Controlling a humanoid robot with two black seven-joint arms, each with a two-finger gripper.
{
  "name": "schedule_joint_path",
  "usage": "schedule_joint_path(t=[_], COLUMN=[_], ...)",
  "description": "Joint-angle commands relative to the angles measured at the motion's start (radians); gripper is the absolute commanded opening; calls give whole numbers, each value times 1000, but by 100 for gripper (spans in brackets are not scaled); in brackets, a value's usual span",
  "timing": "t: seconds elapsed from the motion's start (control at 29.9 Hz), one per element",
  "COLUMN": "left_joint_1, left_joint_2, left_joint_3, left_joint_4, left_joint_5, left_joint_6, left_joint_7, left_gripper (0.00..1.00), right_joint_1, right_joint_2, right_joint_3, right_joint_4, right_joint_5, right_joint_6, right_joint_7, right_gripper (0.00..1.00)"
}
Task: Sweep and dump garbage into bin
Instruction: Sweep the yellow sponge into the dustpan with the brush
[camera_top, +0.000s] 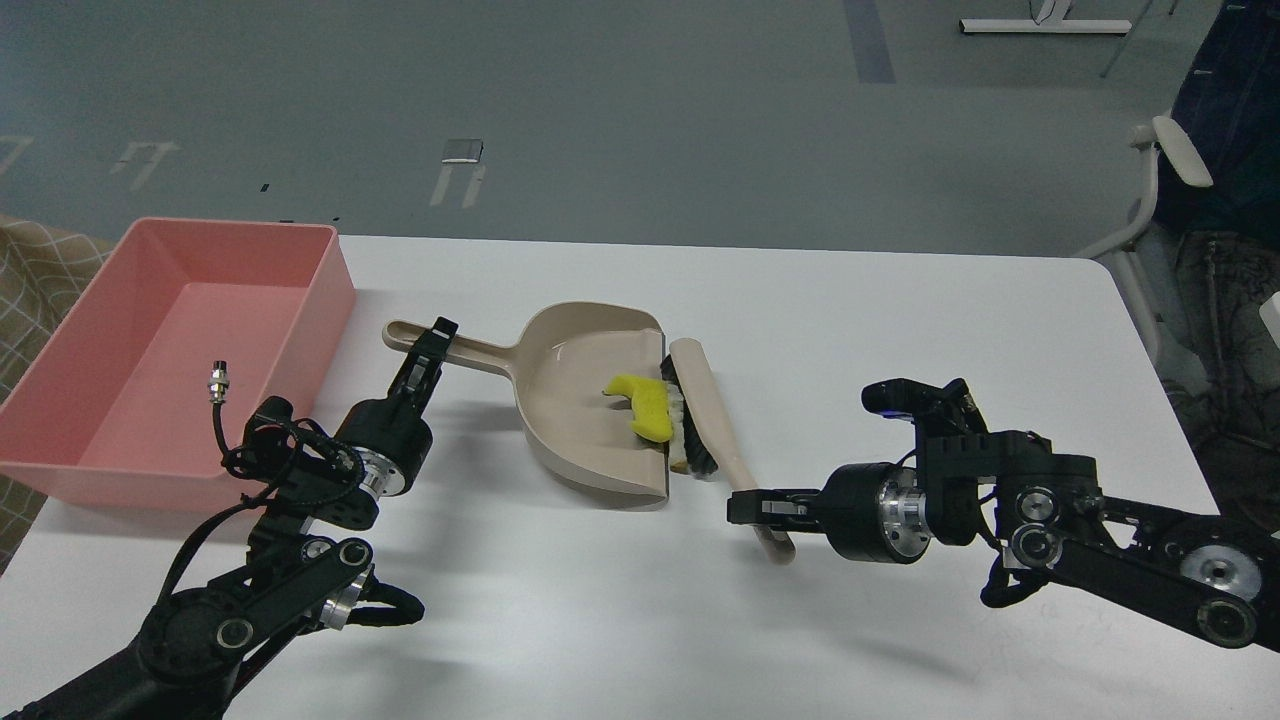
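Note:
The beige dustpan (580, 400) lies mid-table with its mouth to the right. My left gripper (428, 347) is shut on its long handle. The yellow chunk (640, 402) lies inside the pan near its lip. My right gripper (757, 507) is shut on the handle end of the beige brush (712, 420). The brush's black bristles press against the pan's lip. The off-white stick (679, 462) is mostly hidden under the bristles; only a sliver shows at the lip. The pink bin (190, 330) stands at the far left, with nothing in it.
The bin is close to the left of my left arm, near the table's left edge. A cable with a metal plug (215, 385) sticks up from the left arm. An office chair (1150, 190) stands off the table's far right corner.

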Motion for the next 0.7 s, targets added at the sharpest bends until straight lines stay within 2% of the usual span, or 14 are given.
schedule_joint_path(t=[0.0,0.23,0.67], left_joint_1=[1,13,36], left_joint_2=[-2,-9,-51], left_joint_3=[0,-1,-26], left_joint_4=[-3,-3,-3], left_joint_5=[0,0,-35], left_joint_6=[-2,0,-3], left_joint_7=[0,-1,-18], left_gripper=[0,0,0], right_joint_1=[-1,15,64], right_joint_2=[53,90,64], right_joint_3=[8,11,141], right_joint_4=[-3,-13,0], right_joint_5=[3,5,12], right_joint_6=[1,0,5], right_joint_7=[-9,-12,-15], right_gripper=[0,0,0])
